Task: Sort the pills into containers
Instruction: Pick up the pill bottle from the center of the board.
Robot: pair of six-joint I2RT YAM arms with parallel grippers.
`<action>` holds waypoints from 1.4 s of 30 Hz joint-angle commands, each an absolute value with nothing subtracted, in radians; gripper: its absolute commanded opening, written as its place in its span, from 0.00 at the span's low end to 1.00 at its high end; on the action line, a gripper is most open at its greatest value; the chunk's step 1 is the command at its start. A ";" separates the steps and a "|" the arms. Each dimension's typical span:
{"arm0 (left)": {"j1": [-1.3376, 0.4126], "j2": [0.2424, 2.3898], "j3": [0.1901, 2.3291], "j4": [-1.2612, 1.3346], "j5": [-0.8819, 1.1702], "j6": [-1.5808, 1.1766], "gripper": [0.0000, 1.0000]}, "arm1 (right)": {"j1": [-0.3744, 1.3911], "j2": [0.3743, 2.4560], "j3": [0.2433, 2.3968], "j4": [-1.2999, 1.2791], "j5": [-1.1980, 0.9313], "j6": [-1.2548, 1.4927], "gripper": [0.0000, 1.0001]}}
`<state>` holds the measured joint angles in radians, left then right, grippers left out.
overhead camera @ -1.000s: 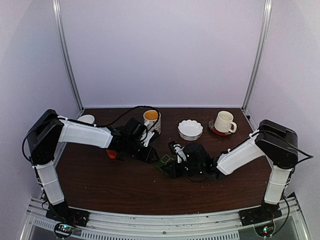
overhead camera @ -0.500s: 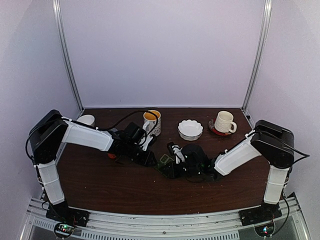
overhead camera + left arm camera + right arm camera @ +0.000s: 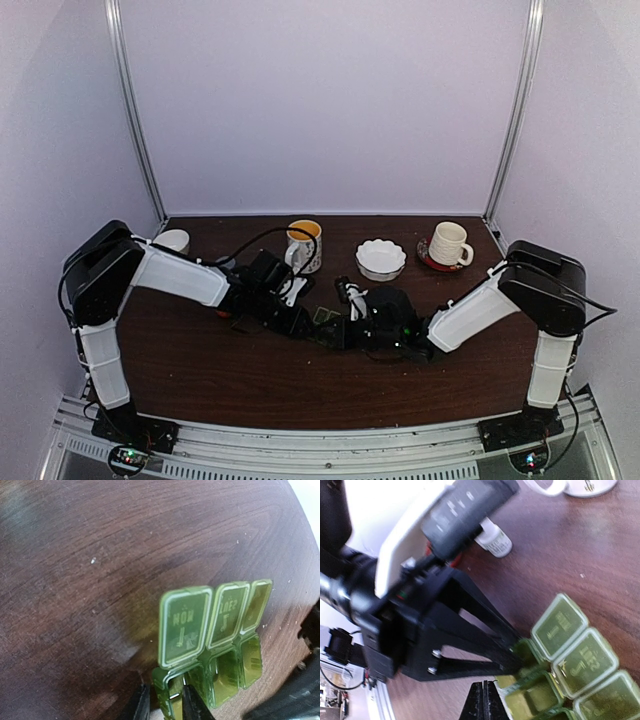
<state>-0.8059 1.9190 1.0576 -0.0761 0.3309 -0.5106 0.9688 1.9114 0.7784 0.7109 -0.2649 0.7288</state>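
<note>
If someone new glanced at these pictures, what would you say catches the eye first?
Probably the two arms meeting mid-table over the green pill box, whose three lids stand open. The left gripper straddles the wall of its end compartment, while the right gripper is shut beside the box. Behind them stand a yellow-lined mug, a white bowl and a white mug.

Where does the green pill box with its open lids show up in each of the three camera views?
Top external: pill box at table centre, between the two grippers.
Left wrist: lower right, three lids raised.
Right wrist: lower right corner.
Shared landmark: the left gripper straddling the box's end compartment, also seen at the bottom of the left wrist view.
</note>
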 commanded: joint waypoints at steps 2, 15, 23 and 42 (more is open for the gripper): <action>-0.805 1.905 1.030 -0.049 0.336 -0.525 0.26 | 0.960 1.910 0.752 0.898 -0.266 0.815 0.00; -0.810 1.874 1.020 -0.056 0.330 -0.524 0.25 | 0.882 2.088 0.727 1.102 -0.408 0.948 0.00; -0.810 1.866 1.034 -0.077 0.323 -0.517 0.25 | 0.884 2.020 0.729 0.976 -0.391 0.865 0.00; -0.808 1.827 0.991 -0.080 0.309 -0.519 0.23 | 0.914 1.997 0.793 0.716 -0.324 0.744 0.00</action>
<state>-0.8066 1.8030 1.0164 -0.1143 0.3000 -0.5194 0.9100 2.0018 0.7933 0.7719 -0.3405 0.7620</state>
